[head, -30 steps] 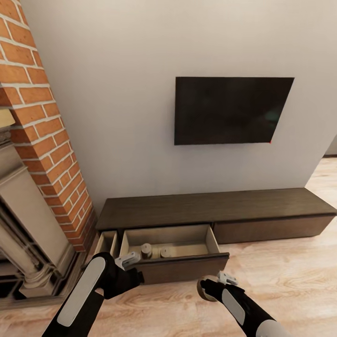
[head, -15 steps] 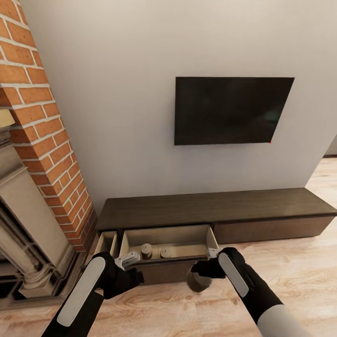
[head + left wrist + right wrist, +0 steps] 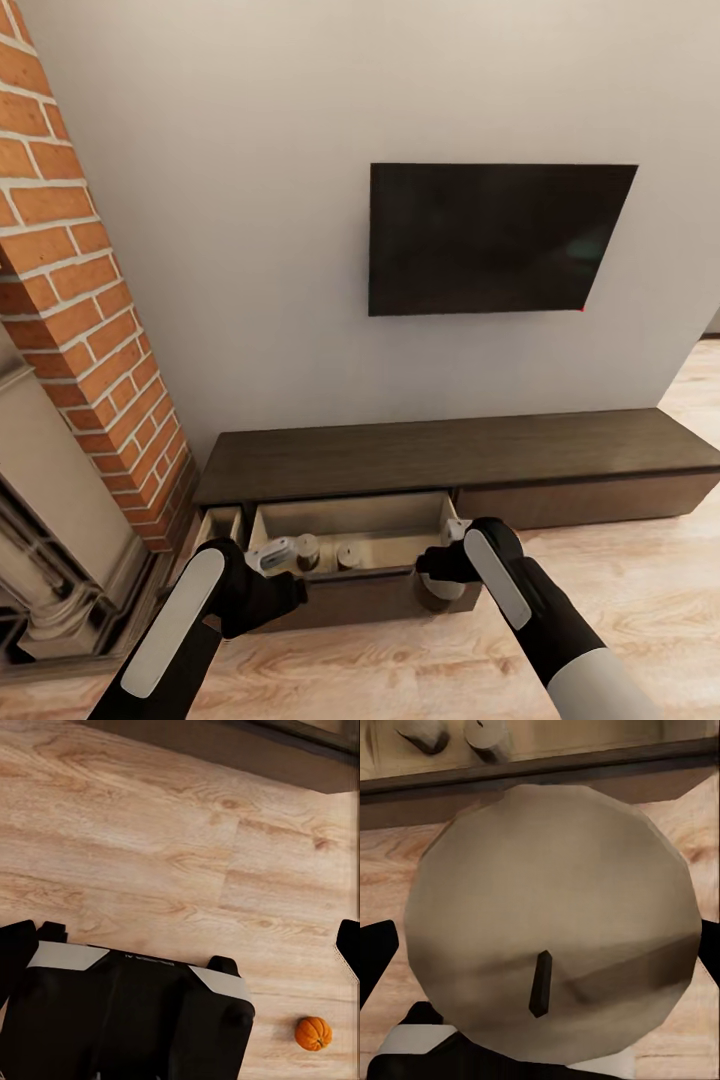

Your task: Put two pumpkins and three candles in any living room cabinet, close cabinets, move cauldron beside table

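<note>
Head view, from left to right: I count one brick chimney breast (image 3: pixel 70 290) with a pale stone fireplace surround (image 3: pixel 50 520) below it, cut off at the frame edge, then one long dark-brown cabinet (image 3: pixel 450 455) along the wall under one black wall-mounted TV (image 3: pixel 495 238). The cabinet has two drawers pulled out at its left end: a narrow one (image 3: pixel 218 524) and a wide one (image 3: pixel 350 530) with pale wood insides. In the wide drawer I see two candles (image 3: pixel 308 550), side by side near its front wall, partly hidden by that wall. My left gripper (image 3: pixel 275 556) hangs just in front of the drawer's left corner; its black fingers are small there and I cannot tell how its jaws stand. My right gripper (image 3: pixel 447 560) is at the drawer's right front corner, clamped on a third candle (image 3: pixel 547 919) — the right wrist view has its cream top and dark wick close up, with the black fingertips (image 3: pixel 375 952) pressed at either side. The same view catches the two stowed candles blurred beyond the drawer front. Left wrist view looks down on plank floor (image 3: pixel 150 855), my own base (image 3: pixel 127 1012), and one orange pumpkin (image 3: pixel 313 1033) lying on the boards near it, well apart from the cabinet.
</note>
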{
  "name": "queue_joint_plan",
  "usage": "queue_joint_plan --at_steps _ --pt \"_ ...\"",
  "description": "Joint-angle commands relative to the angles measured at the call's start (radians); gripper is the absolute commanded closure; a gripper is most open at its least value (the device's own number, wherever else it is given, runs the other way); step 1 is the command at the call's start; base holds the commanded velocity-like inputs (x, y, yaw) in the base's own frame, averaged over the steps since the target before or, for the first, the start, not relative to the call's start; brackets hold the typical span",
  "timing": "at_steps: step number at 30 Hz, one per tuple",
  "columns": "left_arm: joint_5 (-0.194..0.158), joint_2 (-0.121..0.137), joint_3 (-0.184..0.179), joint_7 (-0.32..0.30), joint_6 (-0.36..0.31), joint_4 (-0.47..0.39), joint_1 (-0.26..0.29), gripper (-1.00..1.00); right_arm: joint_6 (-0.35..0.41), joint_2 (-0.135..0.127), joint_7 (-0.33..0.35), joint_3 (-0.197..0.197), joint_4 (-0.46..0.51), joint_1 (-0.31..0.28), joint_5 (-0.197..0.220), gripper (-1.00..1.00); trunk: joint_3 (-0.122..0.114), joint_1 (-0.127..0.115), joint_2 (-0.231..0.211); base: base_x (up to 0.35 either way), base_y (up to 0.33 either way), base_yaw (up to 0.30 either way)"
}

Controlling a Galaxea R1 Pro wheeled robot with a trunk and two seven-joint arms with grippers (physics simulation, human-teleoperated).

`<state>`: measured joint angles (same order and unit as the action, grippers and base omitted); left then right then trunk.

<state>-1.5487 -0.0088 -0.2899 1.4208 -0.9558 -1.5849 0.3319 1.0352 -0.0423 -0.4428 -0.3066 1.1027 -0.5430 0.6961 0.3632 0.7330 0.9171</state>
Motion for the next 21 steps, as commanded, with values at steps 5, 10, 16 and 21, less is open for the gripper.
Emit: queue_joint_plan --at_steps 5,10,16,21 --pt "-0.008 -0.002 0.001 0.01 -0.009 -0.003 0.001 -1.0 -0.002 -0.001 -0.027 -0.003 0.001 0.0 0.013 1.0 0.001 0.001 0.001 0.238 -0.168 0.002" --pt "-0.008 -0.002 0.0 0.01 -0.009 -0.004 0.001 -1.0 -0.003 0.0 -0.03 -0.003 0.002 0.0 0.01 1.0 0.001 0.001 0.001 0.122 -0.072 0.164" --pt "-0.008 -0.002 0.0 0.01 -0.009 -0.004 0.001 -1.0 -0.003 0.001 -0.03 -0.004 0.001 -0.001 0.01 1.0 0.001 0.001 0.001 0.138 -0.144 0.26" --pt "-0.008 -0.003 0.0 0.01 -0.009 -0.003 0.001 -1.0 -0.004 -0.001 -0.028 -0.003 0.0 -0.001 0.011 1.0 0.001 0.001 0.001 0.206 -0.074 0.149"
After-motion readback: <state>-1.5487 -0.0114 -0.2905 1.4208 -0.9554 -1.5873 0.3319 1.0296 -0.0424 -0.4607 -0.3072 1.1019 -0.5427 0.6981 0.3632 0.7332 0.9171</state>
